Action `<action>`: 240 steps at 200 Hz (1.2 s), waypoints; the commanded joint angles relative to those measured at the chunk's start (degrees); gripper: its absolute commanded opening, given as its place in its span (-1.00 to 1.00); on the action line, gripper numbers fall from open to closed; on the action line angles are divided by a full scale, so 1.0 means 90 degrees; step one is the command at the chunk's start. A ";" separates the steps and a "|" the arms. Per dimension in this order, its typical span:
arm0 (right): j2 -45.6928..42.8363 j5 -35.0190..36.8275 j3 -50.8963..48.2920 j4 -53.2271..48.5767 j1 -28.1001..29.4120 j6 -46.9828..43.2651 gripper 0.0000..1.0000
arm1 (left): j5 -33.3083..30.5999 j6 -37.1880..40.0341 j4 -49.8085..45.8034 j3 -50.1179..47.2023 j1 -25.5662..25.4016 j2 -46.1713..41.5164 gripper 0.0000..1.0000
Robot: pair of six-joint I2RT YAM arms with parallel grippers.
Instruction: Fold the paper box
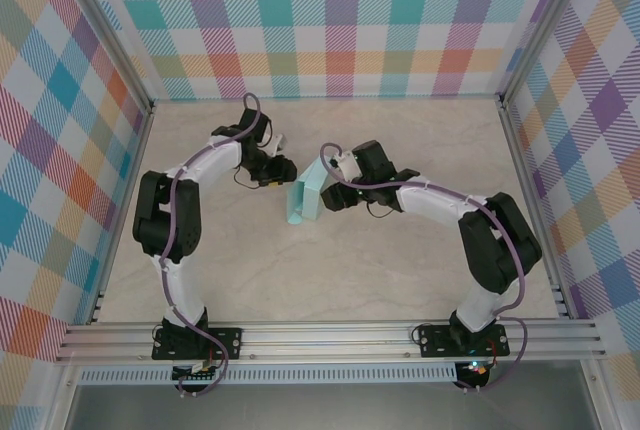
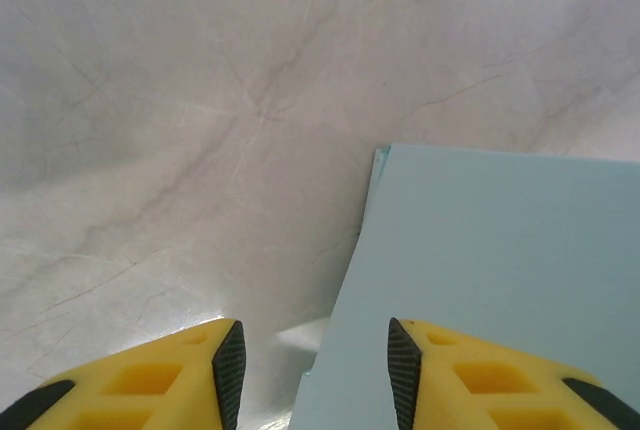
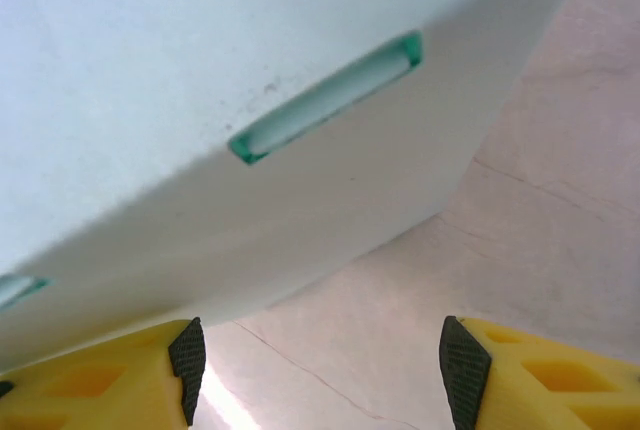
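My left gripper (image 2: pixel 315 360) is spread; the pale aqua-blue thin card paper box (image 2: pixel 500 270) begins just ahead, partly across the gap. My right gripper (image 3: pixel 320 360) is spread also, the box leaning close above it. I judge both flank it so it does not fall flat.
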 commanded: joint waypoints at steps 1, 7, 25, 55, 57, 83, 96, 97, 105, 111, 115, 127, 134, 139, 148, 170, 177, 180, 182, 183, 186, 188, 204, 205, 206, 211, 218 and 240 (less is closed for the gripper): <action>-0.0200 0.0272 0.0059 -0.0419 -0.0041 -0.1260 0.32 | 0.0189 0.0009 0.0213 -0.0105 0.0067 -0.0267 -0.11; -0.0300 0.0327 0.0032 -0.0464 -0.0043 -0.1607 0.32 | 0.0184 0.0000 0.0215 -0.0098 0.0067 -0.0268 -0.11; -0.0676 0.0722 -0.0097 -0.0619 -0.0056 -0.3054 0.35 | 0.0202 0.0004 0.0197 -0.0097 0.0067 -0.0270 -0.10; -0.1082 0.0848 0.0167 -0.1316 -0.0353 -0.4745 0.40 | 0.0211 0.0048 0.0203 -0.0124 0.0067 -0.0257 -0.10; -0.1091 0.0835 0.0210 -0.1400 -0.0381 -0.4812 0.40 | 0.0209 0.0048 0.0212 -0.0124 0.0067 -0.0258 -0.10; -0.1135 0.0414 0.0767 -0.2313 -0.0657 -0.5772 0.46 | 0.0274 0.0020 0.0304 -0.0134 0.0067 -0.0251 -0.09; -0.1234 0.0048 0.0761 -0.2600 -0.0708 -0.6557 0.53 | 0.0335 -0.0013 0.0357 -0.0124 0.0067 -0.0248 -0.09; -0.1242 -0.0007 0.0760 -0.2651 -0.0712 -0.6673 0.54 | 0.0345 -0.0016 0.0364 -0.0124 0.0067 -0.0248 -0.09; -0.1330 -0.0256 0.0668 -0.2838 -0.0724 -0.7427 0.58 | 0.0396 -0.0042 0.0411 -0.0124 0.0067 -0.0239 -0.09; -0.1406 -0.0300 0.0555 -0.2816 -0.0726 -0.7831 0.64 | 0.0440 -0.0073 0.0461 -0.0129 0.0067 -0.0230 -0.09; -0.1437 -0.0298 0.0500 -0.2778 -0.0733 -0.8024 0.65 | 0.0473 -0.0100 0.0507 -0.0135 0.0067 -0.0220 -0.09; -0.1469 -0.0184 0.0458 -0.2593 -0.0789 -0.8184 0.66 | 0.0585 -0.0174 0.0618 -0.0148 0.0067 -0.0182 -0.09; -0.1465 -0.0218 0.0516 -0.2657 -0.0847 -0.8120 0.65 | 0.0622 -0.0203 0.0660 -0.0152 0.0066 -0.0147 -0.09; -0.1462 -0.0290 0.0565 -0.2751 -0.0894 -0.8108 0.65 | 0.0639 -0.0214 0.0687 -0.0144 0.0067 -0.0137 -0.08; -0.1480 -0.0315 0.0578 -0.2801 -0.0940 -0.8083 0.65 | 0.0638 -0.0234 0.0719 -0.0150 0.0068 -0.0106 -0.08; -0.1744 -0.0224 0.0355 -0.2549 -0.1095 -0.7889 0.64 | 0.0683 -0.0254 0.0749 -0.0105 0.0063 -0.0034 -0.06; -0.1907 -0.0133 0.0194 -0.2226 -0.1172 -0.7641 0.64 | 0.0757 -0.0233 0.0759 -0.0075 0.0044 -0.0024 -0.02; -0.1986 -0.0087 0.0120 -0.2045 -0.1211 -0.7478 0.64 | 0.0793 -0.0226 0.0767 -0.0069 0.0029 -0.0015 -0.01; -0.2037 -0.0058 0.0069 -0.1890 -0.1238 -0.7334 0.64 | 0.0833 -0.0208 0.0775 -0.0069 0.0021 -0.0014 -0.01; -0.2058 -0.0045 0.0033 -0.1822 -0.1255 -0.7256 0.64 | 0.0843 -0.0207 0.0778 -0.0072 0.0015 -0.0014 0.00; -0.2144 0.0012 -0.0038 -0.1597 -0.1311 -0.7003 0.65 | 0.0874 -0.0190 0.0788 -0.0059 -0.0004 -0.0022 0.01; -0.2201 0.0055 -0.0083 -0.1468 -0.1346 -0.6817 0.65 | 0.0885 -0.0182 0.0790 -0.0061 -0.0014 -0.0023 0.01; -0.2466 0.0833 -0.0129 -0.0502 -0.1668 -0.4090 0.67 | 0.1007 -0.0190 0.0880 -0.0043 -0.0150 -0.0019 0.03; -0.2468 0.0889 -0.0106 -0.0483 -0.1700 -0.3901 0.68 | 0.1023 -0.0198 0.0894 -0.0049 -0.0163 -0.0016 0.03; -0.2469 0.0966 -0.0094 -0.0474 -0.1725 -0.3665 0.70 | 0.1045 -0.0207 0.0906 -0.0053 -0.0175 -0.0015 0.03; -0.2465 0.1178 -0.0003 -0.0546 -0.1901 -0.2482 0.74 | 0.1105 -0.0254 0.0963 -0.0053 -0.0233 -0.0007 0.03; -0.2425 0.1192 0.0150 -0.0968 -0.2225 -0.0768 0.71 | 0.1195 -0.0333 0.1043 -0.0059 -0.0318 0.0020 0.04; -0.2007 -0.0833 0.0005 -0.1921 -0.3391 0.2576 0.69 | 0.1206 -0.0302 0.1016 -0.0079 -0.0681 0.0107 0.08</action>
